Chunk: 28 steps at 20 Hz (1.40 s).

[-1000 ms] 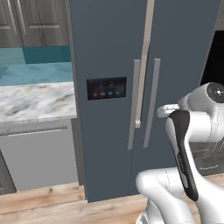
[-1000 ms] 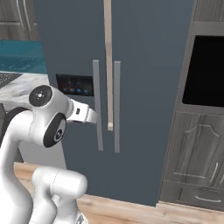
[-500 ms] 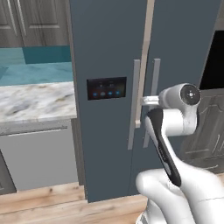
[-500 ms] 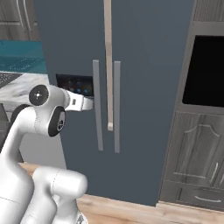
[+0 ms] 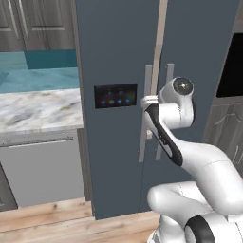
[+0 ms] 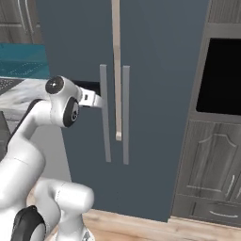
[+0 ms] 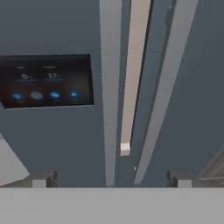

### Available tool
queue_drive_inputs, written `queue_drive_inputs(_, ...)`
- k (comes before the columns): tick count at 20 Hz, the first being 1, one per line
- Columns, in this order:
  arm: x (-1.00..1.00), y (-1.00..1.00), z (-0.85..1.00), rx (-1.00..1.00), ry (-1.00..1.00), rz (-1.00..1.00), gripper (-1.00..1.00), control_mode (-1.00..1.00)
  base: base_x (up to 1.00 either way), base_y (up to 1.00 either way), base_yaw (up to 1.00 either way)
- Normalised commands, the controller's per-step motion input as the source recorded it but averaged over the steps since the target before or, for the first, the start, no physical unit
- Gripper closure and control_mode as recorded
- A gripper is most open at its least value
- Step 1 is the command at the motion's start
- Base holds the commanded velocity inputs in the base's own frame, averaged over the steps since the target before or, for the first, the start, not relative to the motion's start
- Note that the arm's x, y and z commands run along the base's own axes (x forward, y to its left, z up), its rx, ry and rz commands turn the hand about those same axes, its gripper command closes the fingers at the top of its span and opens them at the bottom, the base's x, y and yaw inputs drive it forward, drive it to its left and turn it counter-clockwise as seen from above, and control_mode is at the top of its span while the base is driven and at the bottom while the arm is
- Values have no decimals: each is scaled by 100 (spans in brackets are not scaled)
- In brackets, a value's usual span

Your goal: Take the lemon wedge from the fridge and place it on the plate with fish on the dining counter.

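The hand (image 7: 109, 179), its tips spread apart, faces the smooth slate-blue fridge (image 7: 65, 144) and its long flat grey handles (image 7: 110, 87).

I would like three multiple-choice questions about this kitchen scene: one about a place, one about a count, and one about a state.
1. On which door of the fridge is the black blue-lit panel?
A. the left door
B. the right door
C. neither door; it sits on the oven

2. How many long vertical handles stand at the middle of the fridge?
A. one
B. two
C. four

3. How do the fridge doors stand?
A. both wide open
B. the left one wide open
C. both shut or nearly shut, with a pale strip between them

Answers:
1. A, since the panel lies left of the left handle in the left base view and the hand view.
2. B, since the left handle and the right handle are the two grey bars there.
3. C, since no shelves show, just the pale strip.
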Motion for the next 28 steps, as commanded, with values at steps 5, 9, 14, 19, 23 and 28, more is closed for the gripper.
queue_drive_inputs(5, 5, -10, -42, 0, 0, 12, -100, -100, 0, 0, 0)
queue_drive_inputs(9, 0, 0, -39, 0, -12, 7, -100, -100, 0, 0, 0)
queue_drive_inputs(14, 0, 0, -37, 0, -25, 6, -100, -100, 0, 0, 0)
queue_drive_inputs(19, 6, 0, -15, 0, -12, 0, -100, -100, 0, 0, 0)
queue_drive_inputs(23, 21, -1, -3, 0, -2, 0, -100, -100, 0, 0, 0)
queue_drive_inputs(28, 15, -33, 0, 1, 0, 0, -100, -100, 0, 0, 0)
